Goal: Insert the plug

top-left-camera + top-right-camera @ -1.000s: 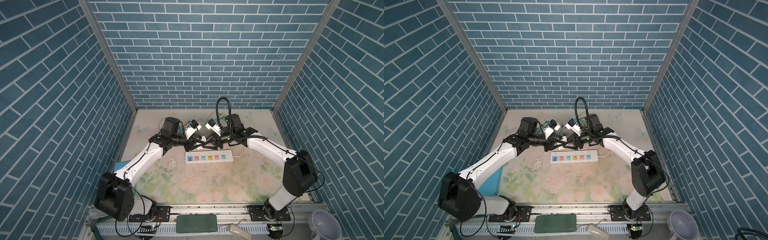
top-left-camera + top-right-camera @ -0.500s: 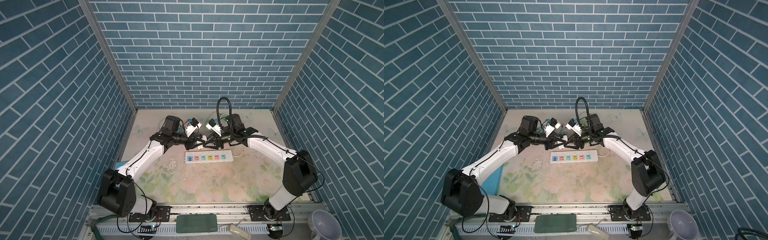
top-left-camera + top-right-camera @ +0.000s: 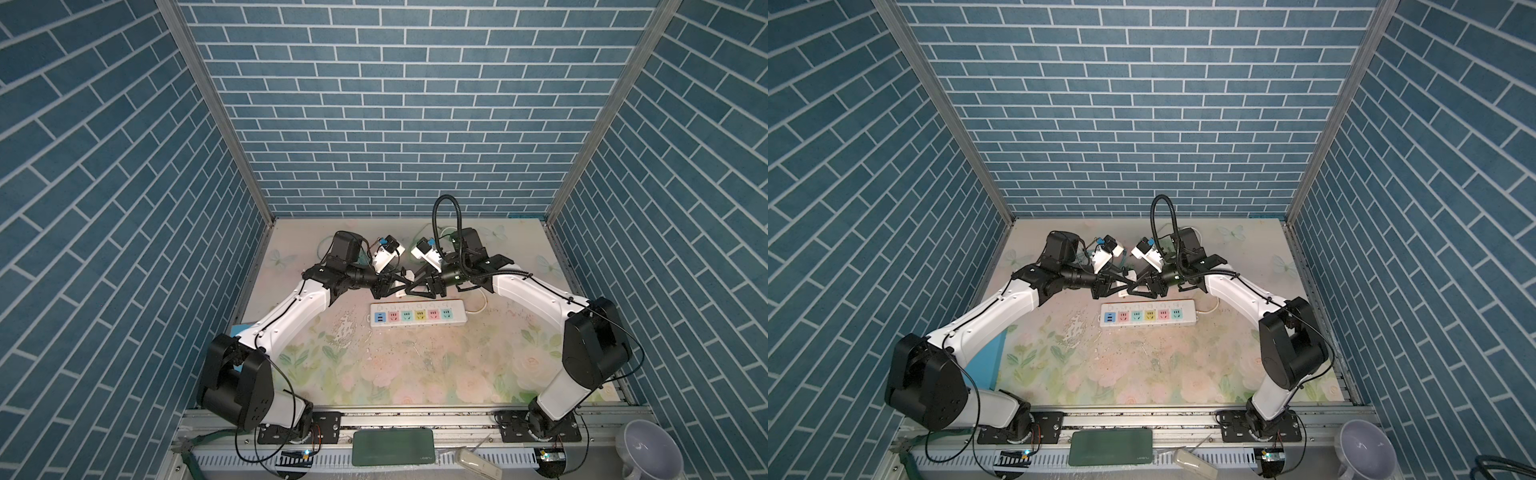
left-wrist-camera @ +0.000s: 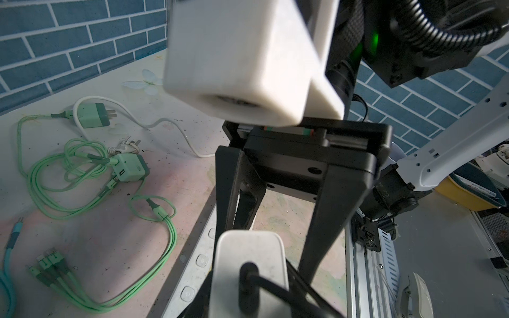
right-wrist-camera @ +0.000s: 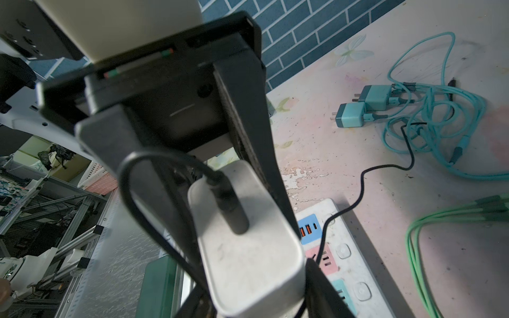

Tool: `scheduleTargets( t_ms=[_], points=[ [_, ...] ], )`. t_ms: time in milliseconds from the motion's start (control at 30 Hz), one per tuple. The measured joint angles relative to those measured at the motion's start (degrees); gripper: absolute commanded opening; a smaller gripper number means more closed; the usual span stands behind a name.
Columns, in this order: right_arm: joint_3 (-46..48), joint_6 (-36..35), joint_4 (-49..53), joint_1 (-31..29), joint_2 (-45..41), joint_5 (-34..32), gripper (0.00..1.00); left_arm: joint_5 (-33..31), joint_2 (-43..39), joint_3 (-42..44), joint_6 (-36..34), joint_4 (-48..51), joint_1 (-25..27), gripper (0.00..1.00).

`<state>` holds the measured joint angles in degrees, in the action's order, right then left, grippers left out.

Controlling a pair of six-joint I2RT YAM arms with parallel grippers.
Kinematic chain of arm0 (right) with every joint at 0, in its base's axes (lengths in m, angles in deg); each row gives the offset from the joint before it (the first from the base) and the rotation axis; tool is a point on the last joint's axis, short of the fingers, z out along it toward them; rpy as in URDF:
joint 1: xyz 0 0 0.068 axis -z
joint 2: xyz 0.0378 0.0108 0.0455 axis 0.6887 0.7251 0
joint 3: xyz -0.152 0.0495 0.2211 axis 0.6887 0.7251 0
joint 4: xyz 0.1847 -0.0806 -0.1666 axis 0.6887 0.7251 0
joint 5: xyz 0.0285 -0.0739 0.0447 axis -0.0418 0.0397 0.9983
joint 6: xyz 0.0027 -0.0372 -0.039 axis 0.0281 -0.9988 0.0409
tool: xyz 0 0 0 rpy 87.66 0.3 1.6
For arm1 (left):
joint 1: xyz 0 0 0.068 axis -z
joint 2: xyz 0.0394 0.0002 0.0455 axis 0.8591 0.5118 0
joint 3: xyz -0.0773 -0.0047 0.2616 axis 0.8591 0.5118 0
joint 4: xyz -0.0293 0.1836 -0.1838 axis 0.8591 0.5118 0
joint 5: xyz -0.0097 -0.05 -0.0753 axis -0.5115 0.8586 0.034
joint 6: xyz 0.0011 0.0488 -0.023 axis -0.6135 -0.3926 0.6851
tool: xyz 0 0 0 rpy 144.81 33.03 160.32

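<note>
The left gripper (image 3: 400, 284) and right gripper (image 3: 410, 289) are black with wedge-shaped fingers (image 4: 330, 209). The arms (image 3: 291, 316) are white with black joints (image 3: 594, 353) and thin black cables (image 3: 286, 386).

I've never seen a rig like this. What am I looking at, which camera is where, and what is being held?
Two white-and-black robot arms stand at the near edge of a flowered table, inside blue brick-pattern walls. Both top views look down on the whole scene; each wrist view comes from a camera riding on one arm. On the table lie a white power strip with coloured sockets and, farther back, green cables with green chargers. The left hand is shut on a white charger with a black cable; the right hand straddles it, though whether it grips is unclear.
</note>
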<state>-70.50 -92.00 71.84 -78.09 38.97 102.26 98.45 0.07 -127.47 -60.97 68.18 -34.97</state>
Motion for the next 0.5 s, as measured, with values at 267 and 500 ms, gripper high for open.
scheduleTargets(
  t_ms=[267, 500],
  points=[
    [0.0, -1.9, -0.3, 0.0, 0.3, -0.7, 0.27, -0.5, 0.0, 0.0, 0.6, -0.2, -0.1, 0.35],
    [0.0, 1.7, -0.8, -0.9, 0.3, -1.9, 0.18, -4.1, -0.1, 0.0, -0.4, -2.9, 0.4, 0.57]
  ],
)
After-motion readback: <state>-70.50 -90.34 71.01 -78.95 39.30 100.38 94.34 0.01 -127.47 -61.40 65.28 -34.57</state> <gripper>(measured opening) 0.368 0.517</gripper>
